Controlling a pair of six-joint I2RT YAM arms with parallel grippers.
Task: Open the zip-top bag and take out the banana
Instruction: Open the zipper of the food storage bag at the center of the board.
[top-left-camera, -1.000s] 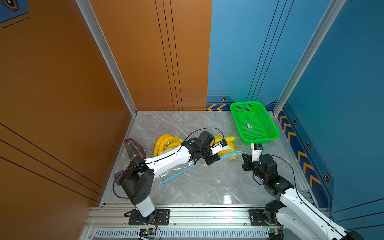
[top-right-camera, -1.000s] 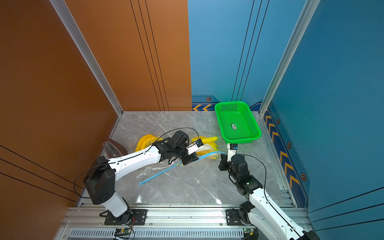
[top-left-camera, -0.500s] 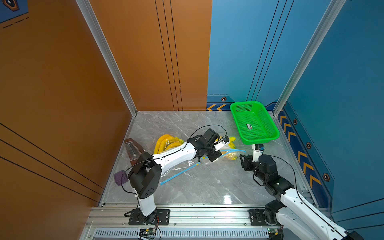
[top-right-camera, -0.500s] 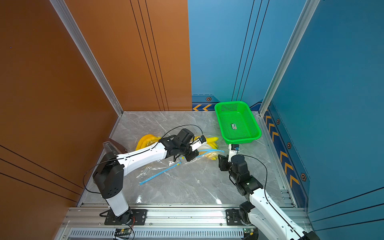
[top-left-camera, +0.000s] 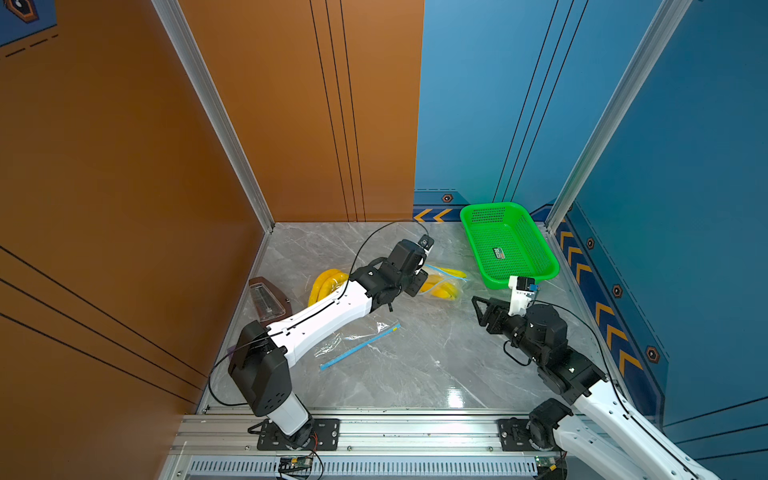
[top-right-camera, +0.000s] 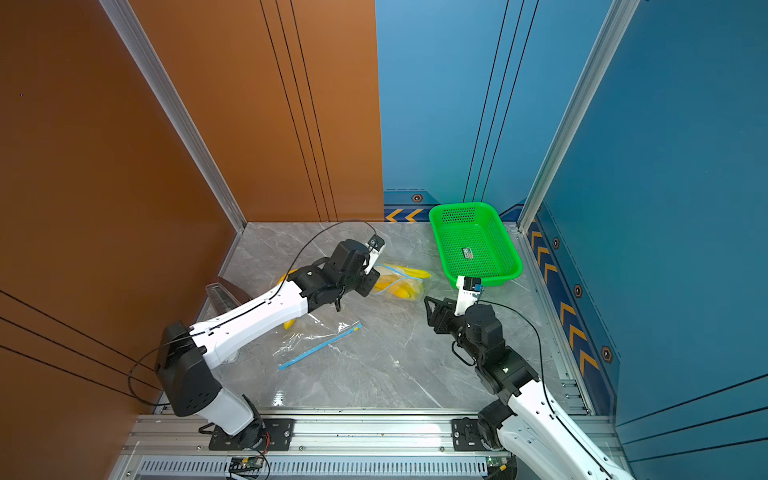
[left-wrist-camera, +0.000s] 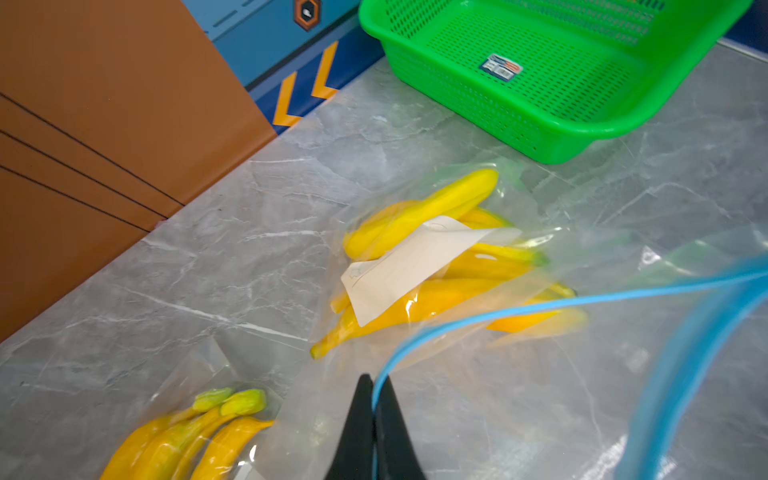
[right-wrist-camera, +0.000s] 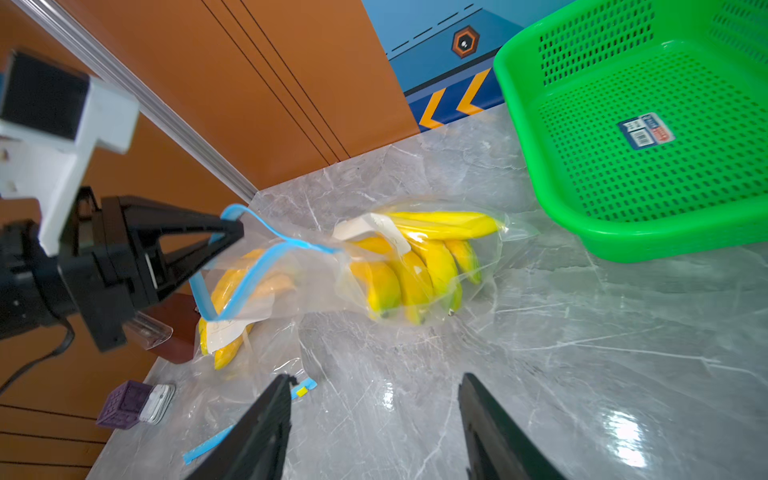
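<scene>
The clear zip-top bag (top-left-camera: 451, 286) lies on the marble floor near the basket in both top views, also bag (top-right-camera: 409, 286). Yellow bananas (right-wrist-camera: 415, 266) with a white label sit inside it, bananas (left-wrist-camera: 436, 257). My left gripper (left-wrist-camera: 374, 384) is shut on the bag's blue zip strip (left-wrist-camera: 540, 307) and holds that edge off the floor; it also shows as the left gripper (right-wrist-camera: 232, 232) and left gripper (top-left-camera: 419, 282). The two blue strips stand apart at the mouth. My right gripper (right-wrist-camera: 374, 382) is open and holds nothing, a little in front of the bag, right gripper (top-left-camera: 480, 307).
A green basket (top-left-camera: 536, 266) stands at the back right. A flat clear bag with a blue zip (top-left-camera: 361, 343) lies mid-floor. Another bagged banana bunch (left-wrist-camera: 187, 436) lies by the left arm. A brown box with a clear lid (top-left-camera: 266, 297) and a purple cube (right-wrist-camera: 124, 403) sit at the left wall.
My right gripper has opened, let go of the blue zip strip and drawn back. My left gripper has shut on the strip and moved up and toward the back wall with it.
</scene>
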